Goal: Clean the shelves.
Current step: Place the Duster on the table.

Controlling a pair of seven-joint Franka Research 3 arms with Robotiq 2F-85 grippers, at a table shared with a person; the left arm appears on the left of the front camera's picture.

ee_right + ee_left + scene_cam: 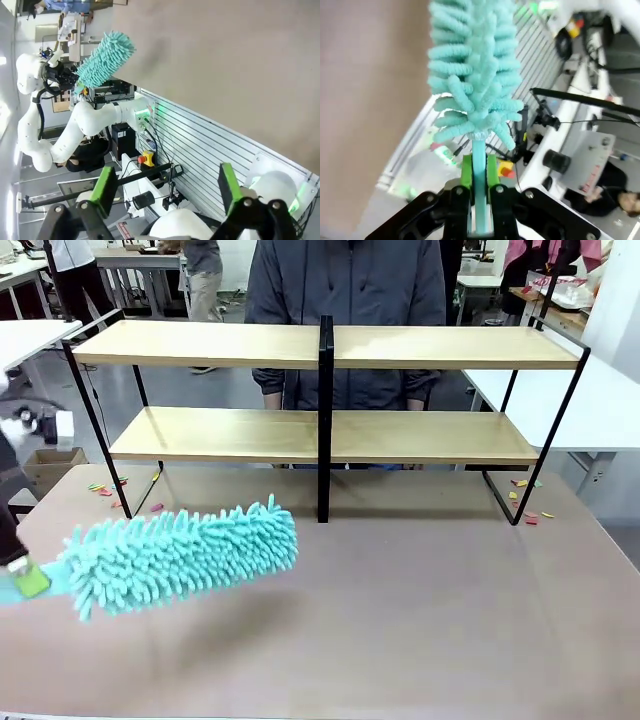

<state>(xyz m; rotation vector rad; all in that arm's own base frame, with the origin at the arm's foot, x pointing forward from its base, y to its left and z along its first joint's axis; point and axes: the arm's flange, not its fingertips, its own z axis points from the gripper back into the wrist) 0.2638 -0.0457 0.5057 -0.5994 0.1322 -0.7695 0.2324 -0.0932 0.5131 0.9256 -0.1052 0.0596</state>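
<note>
Step in hand: the left pincer pinches the flat handle of a teal fluffy duster, held low over the brown counter, short of the shelves.
Shelves: a two-tier wooden rack at the counter's far side, in front of a person.
Next move, as a judgement: lower the duster to the counter, then let go of it.
Right pincer: spread wide, holding nothing.
Hard to make out: the left pincer is cut off at the front view's left edge; small coloured scraps near the rack's feet are too small to identify.

A fluffy turquoise duster, light wooden shelves in black framing, brown table.
</note>
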